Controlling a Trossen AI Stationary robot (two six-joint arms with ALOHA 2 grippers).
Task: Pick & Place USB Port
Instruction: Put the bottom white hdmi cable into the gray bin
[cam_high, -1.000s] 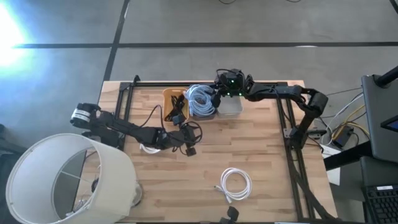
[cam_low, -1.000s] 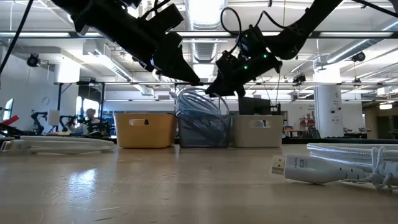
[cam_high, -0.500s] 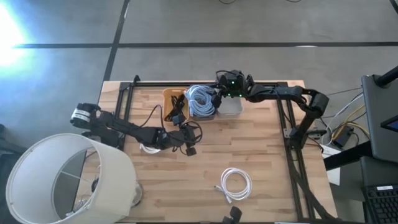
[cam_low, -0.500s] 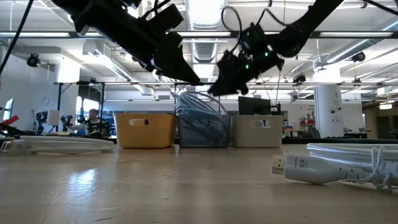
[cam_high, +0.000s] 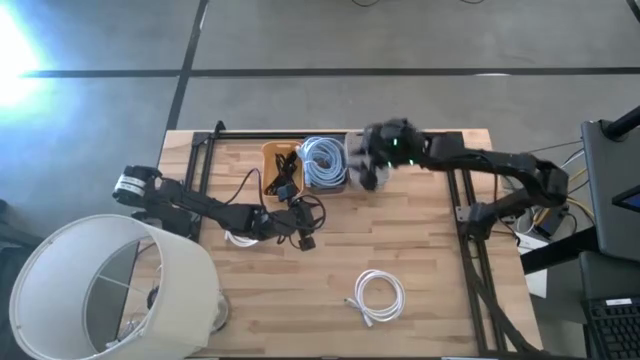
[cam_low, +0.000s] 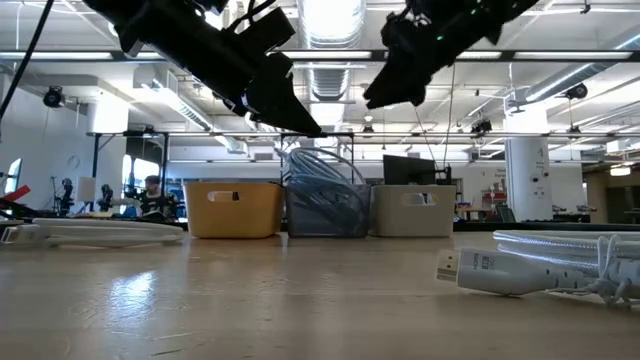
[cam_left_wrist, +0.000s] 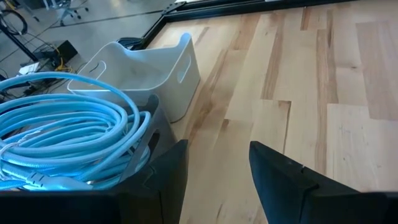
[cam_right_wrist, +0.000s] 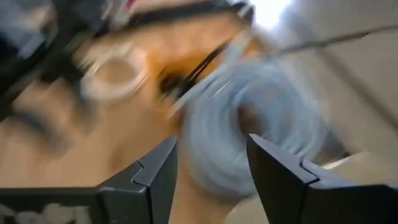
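A white coiled cable (cam_high: 378, 297) lies flat on the table's near half, and its plug end (cam_low: 478, 268) shows in the low view. At the far edge stand a yellow bin (cam_high: 281, 168), a grey bin holding a blue cable coil (cam_high: 323, 160) and a white bin (cam_high: 375, 180). My right gripper (cam_high: 362, 165) hangs high over the white bin, open and empty (cam_right_wrist: 211, 163). My left gripper (cam_high: 298, 228) hovers over the table middle, open and empty (cam_left_wrist: 214, 167), pointing at the grey and white bins (cam_left_wrist: 143, 68).
A white lampshade (cam_high: 110, 290) fills the near left corner. Another white cable (cam_high: 240, 239) lies under my left arm, with black cables (cam_high: 300, 212) beside it. Bare wood lies right of the coil.
My right gripper has risen fast from just over the grey and white bins and shifted a little toward the table's right edge; its wrist view is smeared by the motion. My left arm and the cables have stayed put.
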